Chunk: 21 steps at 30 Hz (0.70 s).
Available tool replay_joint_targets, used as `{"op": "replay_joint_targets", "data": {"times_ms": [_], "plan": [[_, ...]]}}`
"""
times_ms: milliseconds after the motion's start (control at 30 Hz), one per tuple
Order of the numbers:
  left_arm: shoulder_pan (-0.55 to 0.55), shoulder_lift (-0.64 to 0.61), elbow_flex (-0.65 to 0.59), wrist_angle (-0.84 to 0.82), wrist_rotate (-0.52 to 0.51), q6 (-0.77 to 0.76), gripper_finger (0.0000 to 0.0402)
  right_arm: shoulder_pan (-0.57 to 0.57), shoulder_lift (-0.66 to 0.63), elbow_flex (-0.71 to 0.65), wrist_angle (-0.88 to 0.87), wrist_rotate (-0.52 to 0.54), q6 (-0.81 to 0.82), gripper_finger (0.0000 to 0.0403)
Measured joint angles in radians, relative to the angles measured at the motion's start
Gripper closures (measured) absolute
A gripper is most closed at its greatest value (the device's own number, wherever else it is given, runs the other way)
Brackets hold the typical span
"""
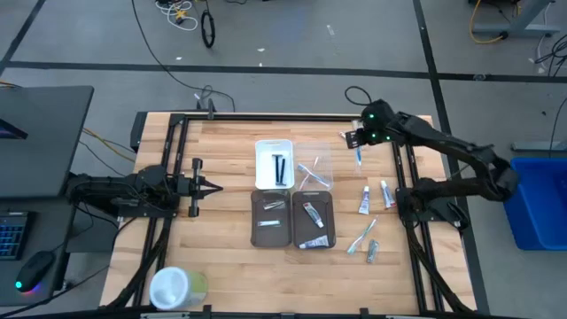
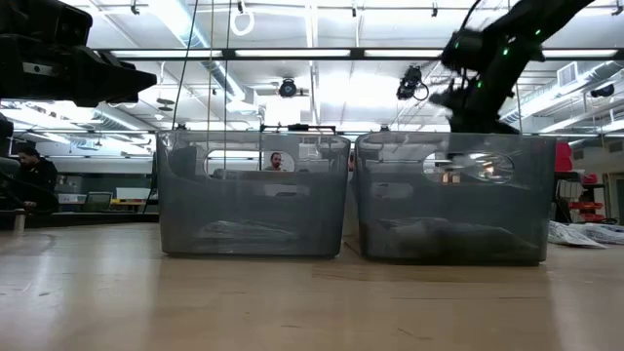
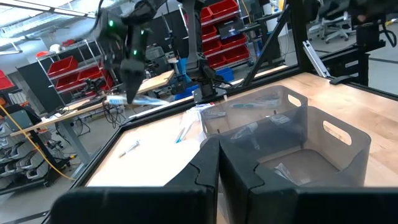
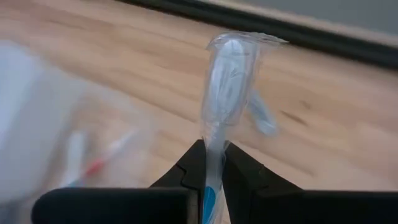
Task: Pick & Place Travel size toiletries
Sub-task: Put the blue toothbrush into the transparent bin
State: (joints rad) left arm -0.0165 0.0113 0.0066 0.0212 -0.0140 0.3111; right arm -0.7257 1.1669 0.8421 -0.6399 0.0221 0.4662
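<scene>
Clear wrapping crinkles between my right fingers (image 4: 212,171), pinching a toothbrush (image 4: 225,93) held above the table's (image 1: 230,177) far right. I should carry it level to the clear tray (image 1: 321,159). My left fingers (image 1: 213,186) wait pressed together, far left.

Glossy plastic-wrapped toothbrush (image 4: 227,81), wood-grain table (image 1: 230,266)

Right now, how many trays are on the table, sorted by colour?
White tray: 1
Clear tray: 1
Grey trays: 2, the left grey tray and the right grey tray
Total: 4
</scene>
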Motion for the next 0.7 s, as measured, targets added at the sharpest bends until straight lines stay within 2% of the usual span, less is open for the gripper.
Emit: {"op": "replay_joint_targets", "data": {"times_ms": [100,233,367,533,700], "plan": [[0.0,0.0,0.0,0.0,0.0,0.0,0.0386,0.024,-0.055,0.0,0.065,-0.129,-0.108,0.0362],[0.0,0.0,0.0,0.0,0.0,0.0,0.0386,0.064,-0.103,0.002,0.177,-0.372,-0.255,0.0363],[0.0,0.0,0.0,0.0,0.0,0.0,0.0386,0.108,-0.127,0.002,0.287,-0.556,-0.33,0.0363],[0.0,0.0,0.0,0.0,0.0,0.0,0.0386,0.152,-0.128,0.002,0.386,-0.658,-0.324,0.0363],[0.0,0.0,0.0,0.0,0.0,0.0,0.0386,0.202,-0.128,0.002,0.479,-0.688,-0.305,0.0363]]}}
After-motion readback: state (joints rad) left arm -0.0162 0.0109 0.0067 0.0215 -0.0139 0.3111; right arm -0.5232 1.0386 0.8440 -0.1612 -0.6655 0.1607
